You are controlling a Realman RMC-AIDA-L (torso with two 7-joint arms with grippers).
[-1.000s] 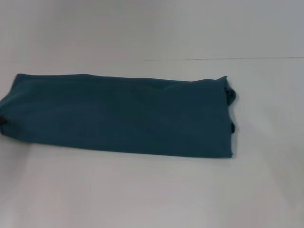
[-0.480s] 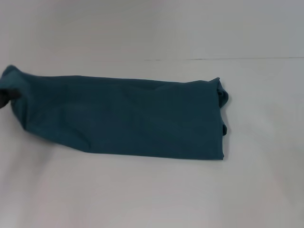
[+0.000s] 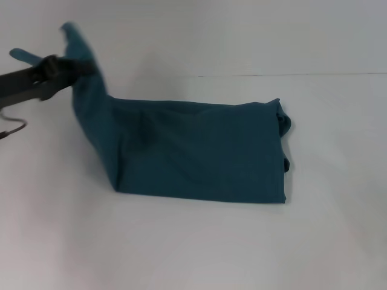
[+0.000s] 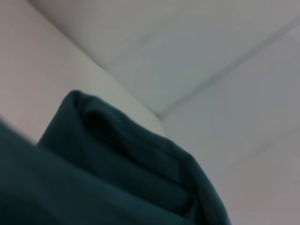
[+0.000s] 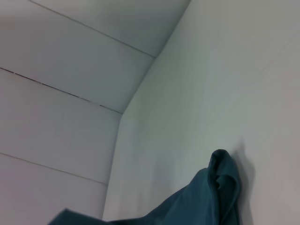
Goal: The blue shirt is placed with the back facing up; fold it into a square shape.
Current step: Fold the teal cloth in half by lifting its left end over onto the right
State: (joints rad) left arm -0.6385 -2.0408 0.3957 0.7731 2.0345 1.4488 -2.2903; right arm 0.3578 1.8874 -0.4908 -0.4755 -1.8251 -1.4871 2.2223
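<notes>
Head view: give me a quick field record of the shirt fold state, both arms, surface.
item: dark teal-blue cotton T-shirt, folded into a long band, plain side up
raised part: shirt's left end lifted off the table, hanging from the left gripper
flat part: middle and right end lie on the white table
left arm: enters from the left edge, above the table, clamped on the cloth
right gripper: not in the head view
fold status: not yet square; the left end looks ready to be carried over toward the right
</notes>
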